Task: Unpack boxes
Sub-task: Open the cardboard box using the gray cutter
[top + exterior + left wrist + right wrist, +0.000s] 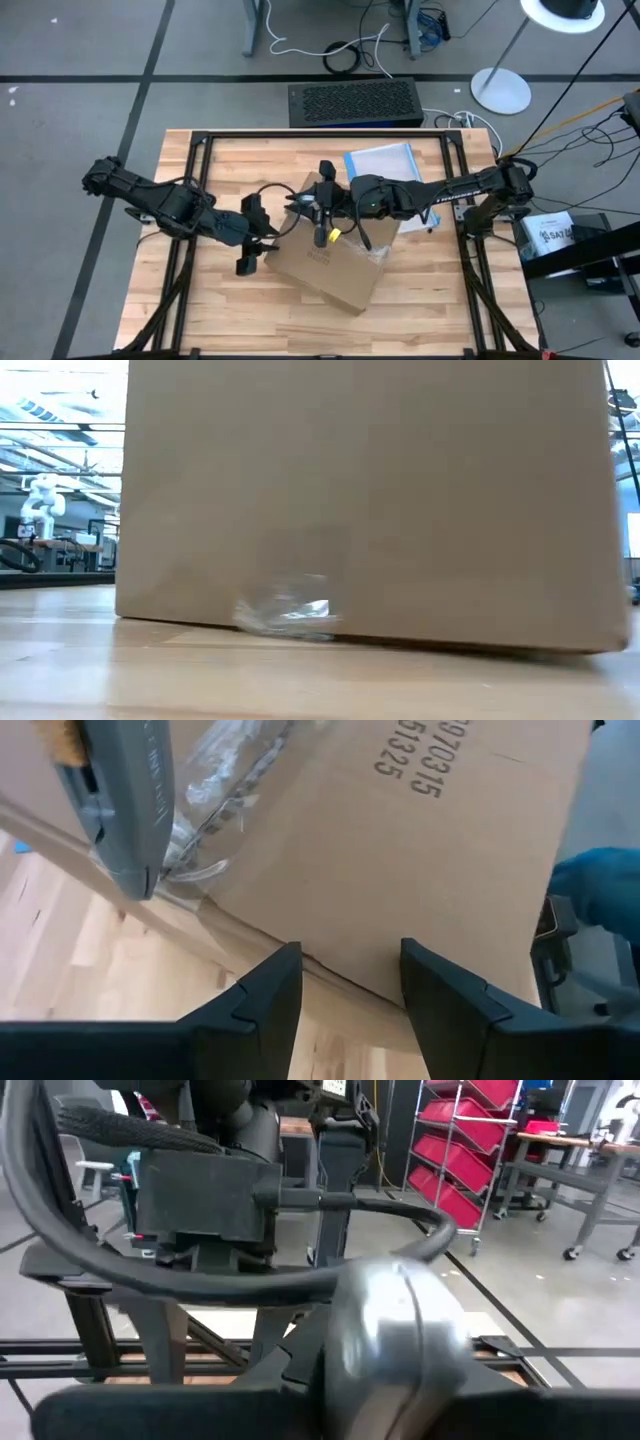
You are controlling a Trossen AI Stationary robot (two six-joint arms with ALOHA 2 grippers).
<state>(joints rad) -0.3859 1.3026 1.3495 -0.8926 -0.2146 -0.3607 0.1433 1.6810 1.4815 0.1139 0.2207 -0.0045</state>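
Here, the cardboard box (335,262) lay on the wooden table (180,310), turned at an angle to the table's edges, in the middle between the two arms. In the low view the box (370,490) filled almost the whole picture, with a piece of clear tape (285,615) at its bottom edge.

The left gripper (255,240) was at the box's left edge. In the left wrist view its fingers (265,995) stood apart, with a clear gap between them, and the edge of the box (400,870) was directly in front of the fingertips. Whether the tips touched the cardboard, I could not tell. Beyond the fingers, dark printed numbers (410,755) were on the face of the box, and a strip of wrinkled clear tape (225,790) ran along it. A grey tool (120,800) came down to the taped seam, just beside the left fingers.

The right gripper (322,215) was over the upper corner of the box, close to the left gripper. It carried a grey object (400,1345), which filled the space in front of the right wrist camera and hid the fingers, so I could not tell if they were apart or clamped. A small yellow part (335,234) showed below this gripper in the high view.

Behind the right arm, a clear plastic pouch with a blue edge (385,165) lay on the table.
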